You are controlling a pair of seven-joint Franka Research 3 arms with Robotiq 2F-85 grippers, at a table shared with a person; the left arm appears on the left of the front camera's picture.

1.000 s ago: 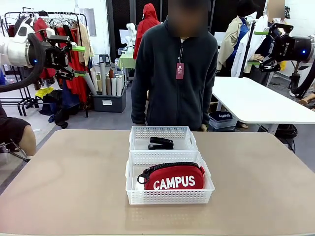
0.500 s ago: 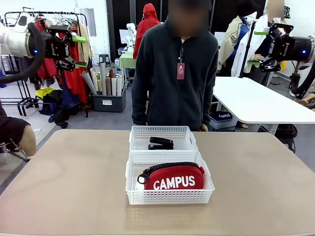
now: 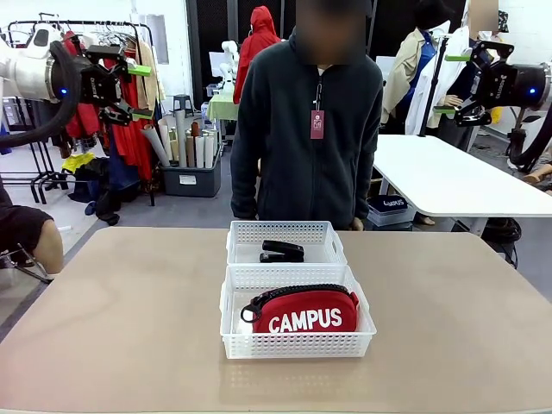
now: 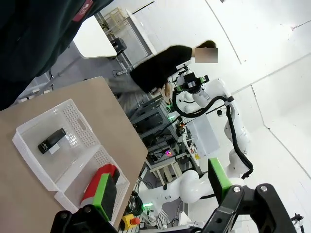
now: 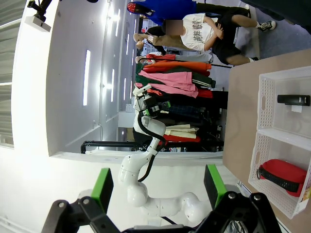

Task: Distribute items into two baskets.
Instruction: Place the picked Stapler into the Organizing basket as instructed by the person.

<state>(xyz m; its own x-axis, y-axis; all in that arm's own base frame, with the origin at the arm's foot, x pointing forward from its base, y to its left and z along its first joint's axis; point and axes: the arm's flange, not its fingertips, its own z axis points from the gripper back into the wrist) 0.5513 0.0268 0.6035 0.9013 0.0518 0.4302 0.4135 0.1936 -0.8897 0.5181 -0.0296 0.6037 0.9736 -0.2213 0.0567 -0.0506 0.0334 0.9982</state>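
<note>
You see the red pouch [image 3: 304, 314] in the near basket [image 3: 297, 347], the stapler [image 3: 282, 251] in the far basket [image 3: 285, 231]; both grippers, left gripper [image 3: 137, 90] and right gripper [image 3: 452, 83], are raised with jaws wide, empty.

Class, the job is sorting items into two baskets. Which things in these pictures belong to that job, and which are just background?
Belongs to the job:
- red CAMPUS pouch, in the near basket
- black stapler, in the far basket

Just background:
- white side table
- clothes rack
- grey bin of rolls
</note>
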